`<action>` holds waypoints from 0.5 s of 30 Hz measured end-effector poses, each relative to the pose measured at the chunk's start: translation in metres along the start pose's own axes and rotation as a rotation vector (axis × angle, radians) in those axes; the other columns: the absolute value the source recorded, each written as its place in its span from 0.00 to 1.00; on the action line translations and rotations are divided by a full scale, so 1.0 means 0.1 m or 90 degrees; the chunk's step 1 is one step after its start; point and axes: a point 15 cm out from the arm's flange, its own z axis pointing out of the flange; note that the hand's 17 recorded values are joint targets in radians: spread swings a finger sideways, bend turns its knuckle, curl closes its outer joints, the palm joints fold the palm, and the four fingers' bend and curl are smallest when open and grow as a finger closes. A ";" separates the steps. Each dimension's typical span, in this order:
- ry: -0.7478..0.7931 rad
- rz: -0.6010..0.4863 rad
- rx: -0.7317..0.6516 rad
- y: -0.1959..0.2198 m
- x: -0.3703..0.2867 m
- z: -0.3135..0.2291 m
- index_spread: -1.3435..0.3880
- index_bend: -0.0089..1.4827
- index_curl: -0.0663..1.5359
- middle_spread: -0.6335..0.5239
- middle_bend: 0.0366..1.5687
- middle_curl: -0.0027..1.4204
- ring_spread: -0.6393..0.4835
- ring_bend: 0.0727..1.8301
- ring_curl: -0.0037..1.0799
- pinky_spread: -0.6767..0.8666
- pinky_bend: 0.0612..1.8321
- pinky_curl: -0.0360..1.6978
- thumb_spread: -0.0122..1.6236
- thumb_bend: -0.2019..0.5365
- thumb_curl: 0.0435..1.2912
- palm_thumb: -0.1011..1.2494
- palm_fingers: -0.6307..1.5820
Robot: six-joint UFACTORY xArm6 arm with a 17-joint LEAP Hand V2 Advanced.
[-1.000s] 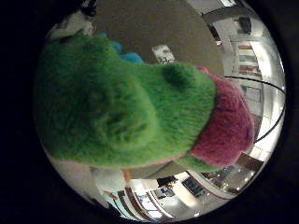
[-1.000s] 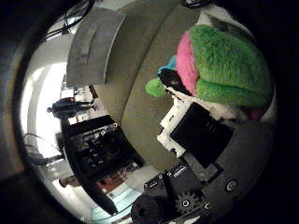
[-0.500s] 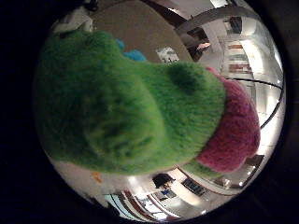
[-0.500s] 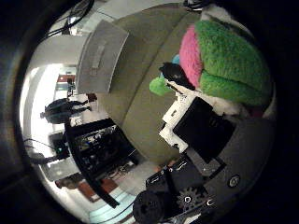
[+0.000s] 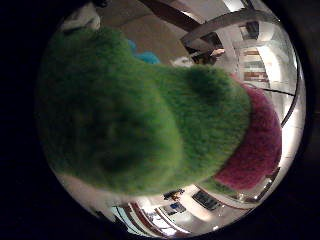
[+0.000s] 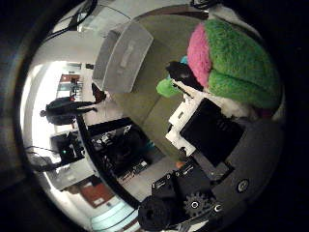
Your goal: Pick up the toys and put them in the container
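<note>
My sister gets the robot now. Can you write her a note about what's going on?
Right hand: shut on the green and pink plush toy, which is up against the palm.
Container: grey, on the olive table, apart from the hand.
Done: this toy is grasped.
Left: carry it over the container and let go. A small green piece shows beside the hand, maybe another toy.

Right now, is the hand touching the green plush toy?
Touching. In the thumb side palm view the hand has its fingers against the green plush toy, which is pressed to the palm above the table.
</note>
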 end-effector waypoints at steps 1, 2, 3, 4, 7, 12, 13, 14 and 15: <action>0.002 -0.009 0.002 -0.04 -0.08 -0.06 0.61 0.71 0.65 0.38 0.79 0.68 0.29 0.67 0.92 0.27 0.68 0.66 0.66 0.25 0.28 0.77 0.75; 0.003 -0.017 0.005 -0.08 -0.17 -0.13 0.61 0.71 0.65 0.38 0.78 0.68 0.29 0.67 0.92 0.27 0.68 0.66 0.66 0.25 0.28 0.77 0.75; 0.005 -0.025 0.010 -0.15 -0.25 -0.20 0.61 0.71 0.65 0.38 0.78 0.68 0.29 0.67 0.92 0.27 0.67 0.66 0.66 0.25 0.28 0.77 0.75; 0.008 -0.036 0.015 -0.23 -0.34 -0.27 0.61 0.71 0.65 0.38 0.78 0.68 0.29 0.67 0.92 0.27 0.67 0.67 0.66 0.25 0.28 0.77 0.75; 0.011 -0.065 0.034 -0.46 -0.63 -0.46 0.61 0.71 0.65 0.38 0.78 0.69 0.28 0.66 0.93 0.27 0.67 0.67 0.66 0.25 0.28 0.77 0.75; 0.006 -0.116 0.070 -0.94 -1.23 -0.75 0.61 0.70 0.65 0.38 0.77 0.69 0.28 0.66 0.93 0.27 0.66 0.68 0.67 0.25 0.28 0.76 0.76; 0.003 -0.127 0.072 -1.03 -1.36 -0.79 0.61 0.70 0.65 0.38 0.77 0.69 0.28 0.66 0.93 0.27 0.66 0.68 0.67 0.25 0.28 0.76 0.76; 0.001 -0.135 0.073 -1.10 -1.48 -0.84 0.61 0.70 0.65 0.38 0.77 0.69 0.28 0.65 0.94 0.27 0.66 0.68 0.67 0.25 0.28 0.76 0.76; 0.000 -0.139 0.074 -1.15 -1.57 -0.89 0.61 0.70 0.65 0.38 0.77 0.69 0.28 0.65 0.94 0.27 0.65 0.68 0.67 0.25 0.28 0.76 0.76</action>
